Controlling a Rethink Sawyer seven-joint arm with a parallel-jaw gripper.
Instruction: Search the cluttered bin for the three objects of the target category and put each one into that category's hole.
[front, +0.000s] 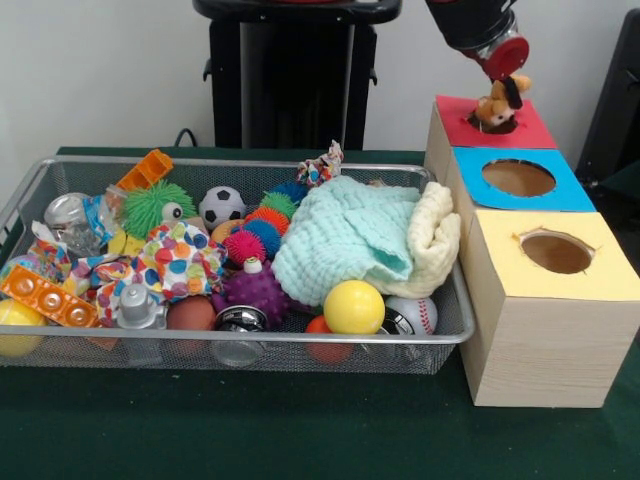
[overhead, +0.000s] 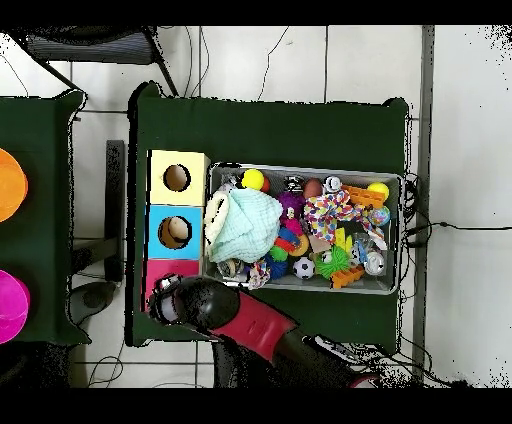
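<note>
My gripper (front: 510, 84) hangs over the red panel (front: 537, 130) of the wood-grain box at the right in the front view. It is shut on a small orange-tan soft toy (front: 492, 108), which hangs at the mouth of the red panel's hole. In the overhead view the gripper (overhead: 168, 300) covers that hole and only part of the red panel shows. The wire mesh bin (front: 300, 341) stands left of the box, full of toys; it also shows in the overhead view (overhead: 300, 169). A pale cream-yellow soft lump (front: 436, 236) lies at the bin's end nearest the box.
The blue-panelled hole (front: 518, 177) and the yellow-panelled hole (front: 556, 252) lie nearer the camera on the same box. A mint cloth (front: 345, 235) covers part of the bin. Spiky balls, a yellow ball (front: 354, 306), a soccer ball (front: 221, 206) and orange blocks fill the rest.
</note>
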